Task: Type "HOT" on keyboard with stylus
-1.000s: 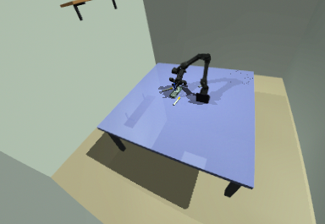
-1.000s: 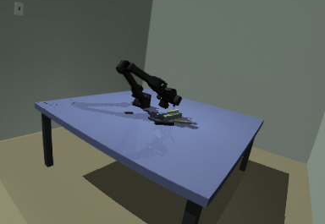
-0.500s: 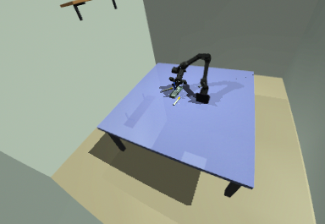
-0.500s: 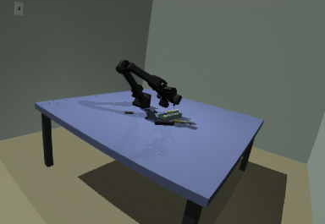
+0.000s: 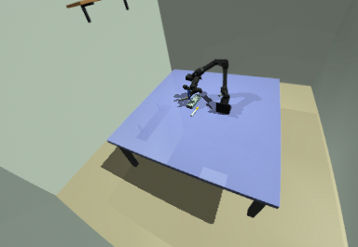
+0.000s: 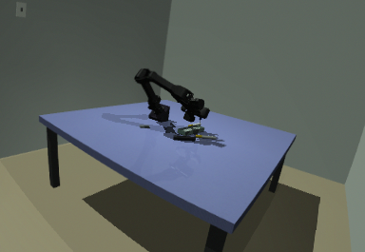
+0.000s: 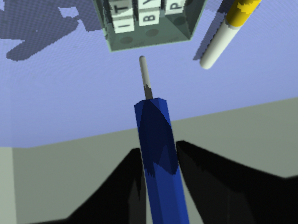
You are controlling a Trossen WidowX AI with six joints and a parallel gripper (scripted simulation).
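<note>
Key letters [image 7: 149, 18] legible in wrist cam (T, B, P); ext. view, no.

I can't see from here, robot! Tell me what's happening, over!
Gripper shut on blue stylus. Stylus tip beside keyboard, off its keys. Yellow-and-white stick nearby, not blocking.

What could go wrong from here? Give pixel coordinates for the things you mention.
Stylus [image 7: 159, 135] tip sits short of the keyboard [image 7: 150, 42] edge in the wrist view; pressing straight down now might hit the desk [image 7: 60, 100]. The blue barrel is pinched between narrow jaws, so a firm press could tilt it. Keys are close-set, so a small offset may catch a neighbour.
</note>
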